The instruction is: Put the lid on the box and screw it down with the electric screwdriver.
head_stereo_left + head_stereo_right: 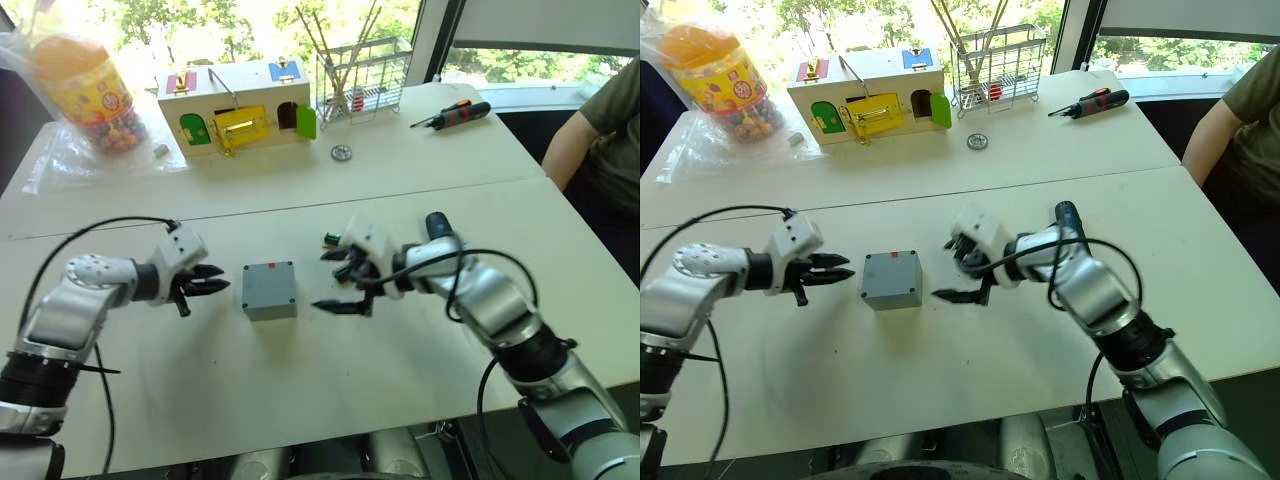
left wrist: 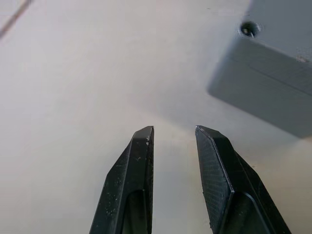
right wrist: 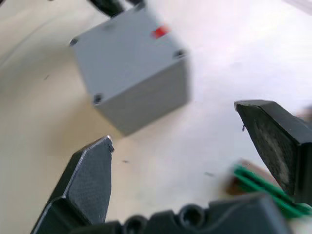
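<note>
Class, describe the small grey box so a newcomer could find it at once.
Start at the white table's near half. Between the left end effector and right end effector sits a small square grey plastic box, lid on, screw holes at its corners. Its plain grey sets it apart from the wooden box with coloured doors farther back.

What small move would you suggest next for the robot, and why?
Probably swing the right tool toward the electric screwdriver, which seems to lie just behind its wrist. The lid looks seated on the box, with its corner screw holes showing, and both the right tool and the left tool are open and empty beside the box.
</note>
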Motion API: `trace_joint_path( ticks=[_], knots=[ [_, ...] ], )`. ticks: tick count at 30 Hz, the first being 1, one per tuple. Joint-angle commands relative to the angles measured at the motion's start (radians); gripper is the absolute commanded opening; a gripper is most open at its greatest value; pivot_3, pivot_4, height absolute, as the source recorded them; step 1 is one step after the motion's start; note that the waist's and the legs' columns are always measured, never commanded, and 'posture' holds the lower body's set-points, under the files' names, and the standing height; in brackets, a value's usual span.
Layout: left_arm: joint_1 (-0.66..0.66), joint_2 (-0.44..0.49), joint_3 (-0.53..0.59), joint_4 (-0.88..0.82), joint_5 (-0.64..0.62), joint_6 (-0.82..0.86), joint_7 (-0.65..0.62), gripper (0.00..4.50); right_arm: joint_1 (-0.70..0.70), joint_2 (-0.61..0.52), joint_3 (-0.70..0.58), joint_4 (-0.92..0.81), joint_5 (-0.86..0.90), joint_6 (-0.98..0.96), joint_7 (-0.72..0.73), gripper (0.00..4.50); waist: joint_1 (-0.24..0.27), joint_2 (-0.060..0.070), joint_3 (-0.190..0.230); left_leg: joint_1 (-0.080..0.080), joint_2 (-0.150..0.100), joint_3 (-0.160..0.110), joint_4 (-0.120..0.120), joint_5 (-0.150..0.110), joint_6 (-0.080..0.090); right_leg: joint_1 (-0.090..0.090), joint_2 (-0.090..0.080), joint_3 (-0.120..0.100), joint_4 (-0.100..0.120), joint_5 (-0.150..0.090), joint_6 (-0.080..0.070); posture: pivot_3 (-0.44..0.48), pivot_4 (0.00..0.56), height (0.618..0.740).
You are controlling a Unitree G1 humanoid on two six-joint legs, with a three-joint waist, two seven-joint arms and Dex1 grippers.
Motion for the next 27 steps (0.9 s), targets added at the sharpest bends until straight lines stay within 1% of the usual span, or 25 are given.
trace_joint_path(
  ticks=[1,4,8,11,12,13,17,25,27],
  knots=[
    [-0.066,-0.021,0.073,-0.091,-0.125,0.084,-0.012,1.33,0.009,0.019,-0.112,0.031,0.041,-0.023,-0.038,4.48,0.0,0.0,0.0,0.0,0.0,0.0,0.0,0.0,0.0,0.0,0.0,0.0,0.0,0.0,0.0,0.0,0.15,0.74],
    [-0.096,-0.051,0.05,-0.154,-0.171,0.135,-0.001,1.33,-0.003,0.048,-0.096,0.167,-0.005,-0.122,-0.068,4.48,-0.005,0.0,0.0,0.0,0.0,0.001,0.0,0.0,0.0,0.001,0.0,0.0,0.0,0.0,0.0,0.0,0.15,0.74],
    [-0.104,-0.087,-0.004,-0.157,-0.146,0.126,0.022,1.33,-0.042,0.124,-0.07,0.387,-0.064,-0.275,-0.103,4.48,-0.013,0.0,0.0,0.0,0.0,0.001,0.0,0.0,0.0,-0.001,0.0,0.001,0.001,0.0,0.0,0.0,0.15,0.74],
    [-0.102,-0.096,-0.031,-0.167,-0.13,0.115,0.029,1.33,-0.076,0.177,-0.059,0.516,-0.096,-0.353,-0.117,3.77,-0.022,0.0,0.0,0.0,0.0,0.002,-0.001,0.0,0.0,-0.001,0.0,0.001,0.001,0.0,0.0,0.0,0.15,0.74],
    [-0.104,-0.098,-0.032,-0.175,-0.136,0.12,0.033,1.33,-0.082,0.185,-0.056,0.537,-0.102,-0.37,-0.116,3.51,-0.026,0.0,0.0,0.0,0.0,0.002,-0.001,0.0,0.0,-0.001,0.0,0.001,0.001,0.0,0.0,0.0,0.15,0.74],
    [-0.107,-0.1,-0.031,-0.182,-0.142,0.128,0.037,1.33,-0.091,0.196,-0.057,0.559,-0.107,-0.383,-0.119,3.09,-0.027,0.0,0.0,0.0,0.0,0.001,-0.001,0.0,0.0,-0.001,0.0,0.001,0.001,0.0,0.0,0.0,0.15,0.74],
    [-0.098,-0.099,-0.028,-0.186,-0.141,0.128,0.043,1.33,-0.113,0.223,-0.06,0.619,-0.13,-0.424,-0.135,3.09,-0.029,0.0,0.0,0.0,0.0,0.001,-0.001,0.0,0.0,-0.001,0.0,0.001,0.001,0.0,0.0,0.0,0.15,0.74],
    [-0.089,-0.107,-0.04,-0.18,-0.127,0.113,0.057,1.33,-0.115,0.223,-0.058,0.676,-0.163,-0.454,-0.127,3.09,-0.032,0.0,0.0,0.0,0.0,0.001,-0.001,0.0,0.0,-0.001,0.0,0.001,0.001,0.0,0.0,0.0,0.15,0.74],
    [-0.088,-0.11,-0.042,-0.174,-0.122,0.108,0.057,1.33,-0.115,0.227,-0.06,0.681,-0.163,-0.456,-0.128,2.45,-0.032,0.0,0.0,0.0,0.0,0.001,-0.001,0.0,0.0,-0.001,0.0,0.001,0.001,0.0,0.0,0.0,0.15,0.74]
  ],
)
